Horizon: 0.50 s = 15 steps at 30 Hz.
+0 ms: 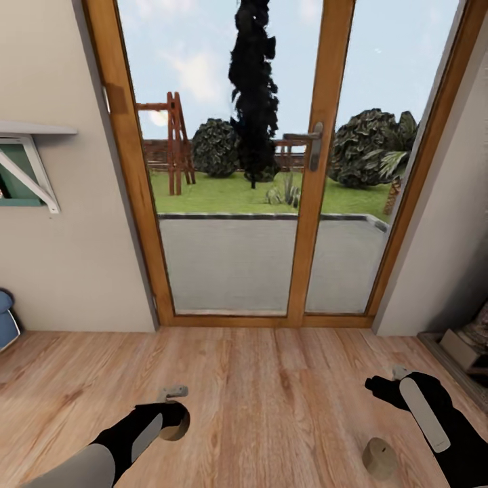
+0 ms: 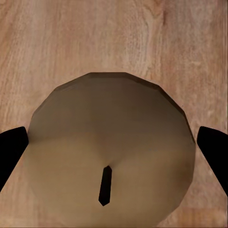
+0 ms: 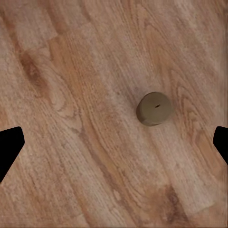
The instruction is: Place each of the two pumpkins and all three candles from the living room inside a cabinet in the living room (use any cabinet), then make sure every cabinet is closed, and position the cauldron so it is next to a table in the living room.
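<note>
A glazed wooden patio door (image 1: 251,163) is faced across a bare plank floor (image 1: 271,386); no cabinet is seen. The left pincer (image 1: 175,415) is lowered around a stubby grey-beige candle (image 2: 110,152), its dark fingertips (image 2: 10,152) seen at either flank, touching the wax, so it is judged closed and gripping. The right pincer (image 1: 392,381) is held above the floor, spread wide, nothing between. A second candle (image 1: 379,458) stands upright on the floor near it. Each candle is judged light, rigid, slightly waxy-slick; hold is best taken across the cylinder's sides at mid-height, wick avoided.
</note>
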Tool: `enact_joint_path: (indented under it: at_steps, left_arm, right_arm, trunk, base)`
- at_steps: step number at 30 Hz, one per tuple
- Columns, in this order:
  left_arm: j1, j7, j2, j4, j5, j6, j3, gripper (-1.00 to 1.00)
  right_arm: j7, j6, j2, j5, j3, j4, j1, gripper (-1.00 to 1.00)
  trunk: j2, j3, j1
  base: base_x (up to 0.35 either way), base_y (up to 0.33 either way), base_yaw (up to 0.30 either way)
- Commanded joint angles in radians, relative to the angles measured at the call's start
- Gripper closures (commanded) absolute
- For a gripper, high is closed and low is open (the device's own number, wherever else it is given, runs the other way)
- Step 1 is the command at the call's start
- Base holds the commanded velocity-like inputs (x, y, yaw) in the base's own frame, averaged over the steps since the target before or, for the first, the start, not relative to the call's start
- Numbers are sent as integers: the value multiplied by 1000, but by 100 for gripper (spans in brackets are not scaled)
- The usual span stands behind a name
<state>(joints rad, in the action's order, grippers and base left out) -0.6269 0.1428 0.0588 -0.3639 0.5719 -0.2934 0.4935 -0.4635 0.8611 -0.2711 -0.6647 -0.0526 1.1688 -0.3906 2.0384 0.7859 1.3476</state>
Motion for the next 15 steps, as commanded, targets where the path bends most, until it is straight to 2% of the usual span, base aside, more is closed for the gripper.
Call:
enact_joint_path:
  at_steps: [1, 4, 6, 7, 8, 9, 11, 13, 15]
  left_arm:
    - [-1, 9, 0, -3, 9, -6, 8, 100]
    - [-2, 9, -9, -8, 9, -62, 8, 100]
    - [-2, 10, -16, -56, 8, -165, 8, 100]
    - [-2, 15, -17, -104, 9, -228, 8, 100]
    - [-2, 20, -17, -131, 9, -263, 7, 100]
    - [-2, 37, -18, -192, 9, -339, 6, 100]
    - [-2, 64, -18, -263, 9, -418, 3, 100]
    - [-2, 133, -19, -402, 12, -550, -2, 100]
    - [-4, 174, -20, -482, 15, -625, -5, 100]
  right_arm:
    - [-9, 1, 0, -10, 1, 1, -1, -100]
    - [-9, 2, 1, -10, 2, 0, -1, -100]
    - [-9, 2, 1, -10, 2, 0, -1, -100]
    - [-9, 2, 1, -10, 2, 0, -1, -100]
    - [-9, 2, 1, -10, 2, 0, -1, -100]
    - [-9, 3, 1, -10, 3, 0, -1, -100]
    - [-9, 3, 1, -10, 3, 0, -1, -100]
    - [-9, 4, 1, -10, 3, 0, -1, -100]
    - [-9, 4, 1, -10, 4, 0, -1, -100]
  trunk:
    - [1, 1, 0]
    - [1, 1, 0]
    - [1, 1, 0]
    - [1, 1, 0]
    - [1, 1, 0]
    - [1, 1, 0]
    - [1, 1, 0]
    - [1, 1, 0]
    - [1, 1, 0]
  base:
    - [0, -276, 0]
    - [0, -268, 0]
    - [0, -207, 0]
    - [0, -160, 0]
    - [0, -146, 0]
    - [0, -108, 0]
    - [0, -78, 0]
    - [0, -36, 0]
    - [0, -19, 0]
